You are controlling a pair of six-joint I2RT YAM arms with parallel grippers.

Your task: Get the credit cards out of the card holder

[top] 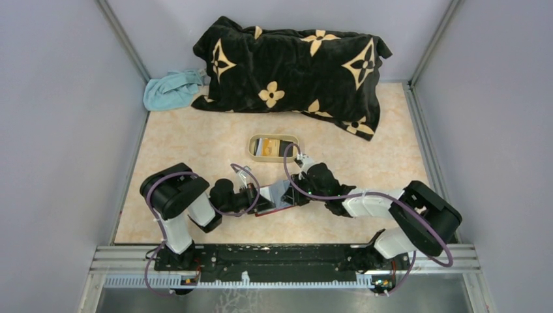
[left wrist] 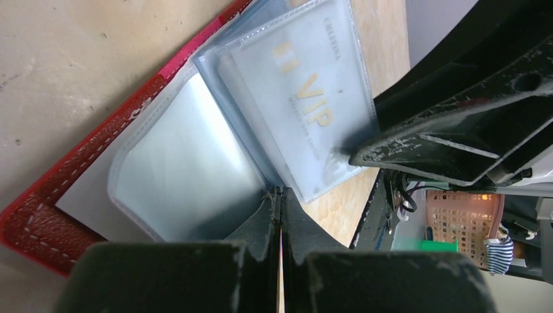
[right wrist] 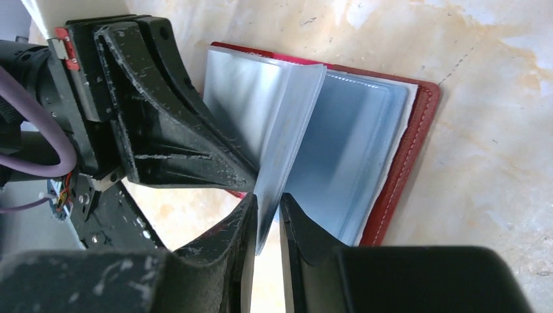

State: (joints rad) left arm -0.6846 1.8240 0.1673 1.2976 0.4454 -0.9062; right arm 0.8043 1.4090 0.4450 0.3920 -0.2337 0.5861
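The dark red card holder (top: 282, 196) lies open on the table between my two grippers, its pale blue-grey clear sleeves fanned up. In the left wrist view its red stitched cover (left wrist: 39, 225) lies flat, and one sleeve holds a pale credit card with gold "VIP" lettering (left wrist: 306, 104). My left gripper (left wrist: 281, 191) is shut, its tips pinching a thin sleeve edge at the fold. My right gripper (right wrist: 267, 203) is closed on the raised bunch of sleeves (right wrist: 287, 124) from the other side. The red cover also shows in the right wrist view (right wrist: 407, 163). The two grippers nearly touch.
A beige oval tray (top: 253, 149) behind the card holder holds cards (top: 274, 146). A black blanket with gold flowers (top: 293, 65) and a light blue cloth (top: 171, 90) lie at the back. Grey walls close in both sides.
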